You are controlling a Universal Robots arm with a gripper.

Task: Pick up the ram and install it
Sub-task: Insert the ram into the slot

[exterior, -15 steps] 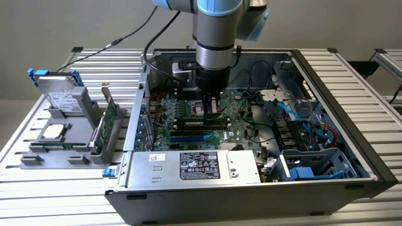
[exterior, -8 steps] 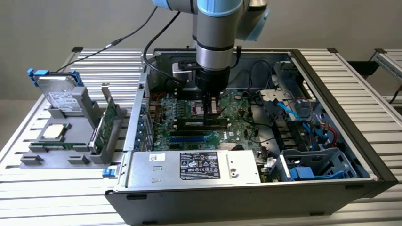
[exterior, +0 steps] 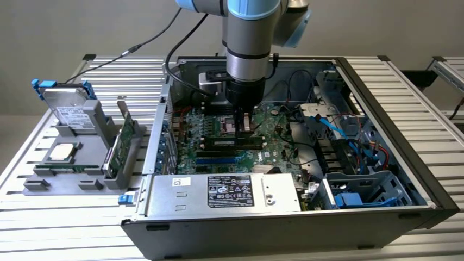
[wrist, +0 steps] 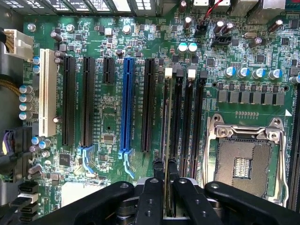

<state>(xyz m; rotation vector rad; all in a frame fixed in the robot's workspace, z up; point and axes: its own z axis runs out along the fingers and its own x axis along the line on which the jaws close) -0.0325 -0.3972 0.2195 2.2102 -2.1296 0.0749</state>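
Observation:
In the wrist view my gripper [wrist: 166,165] is shut on the ram [wrist: 167,136], a thin green stick seen edge-on between the two black fingers [wrist: 158,176]. The stick runs lengthwise along the outermost of the black memory slots [wrist: 180,117], the one with a white clip [wrist: 168,72] at its far end. I cannot tell whether the stick is touching the slot. In the exterior view the gripper [exterior: 244,128] hangs low inside the open computer case [exterior: 406,163], just over the green motherboard [exterior: 217,155].
An empty CPU socket [wrist: 243,159] lies beside the memory slots, and black, blue [wrist: 126,108] and white [wrist: 47,93] expansion slots lie on the other side. A power supply [exterior: 225,193] sits at the case's front. A grey fixture [exterior: 43,182] on the exterior view's left holds a silver drive [exterior: 69,109] and a green card [exterior: 125,136].

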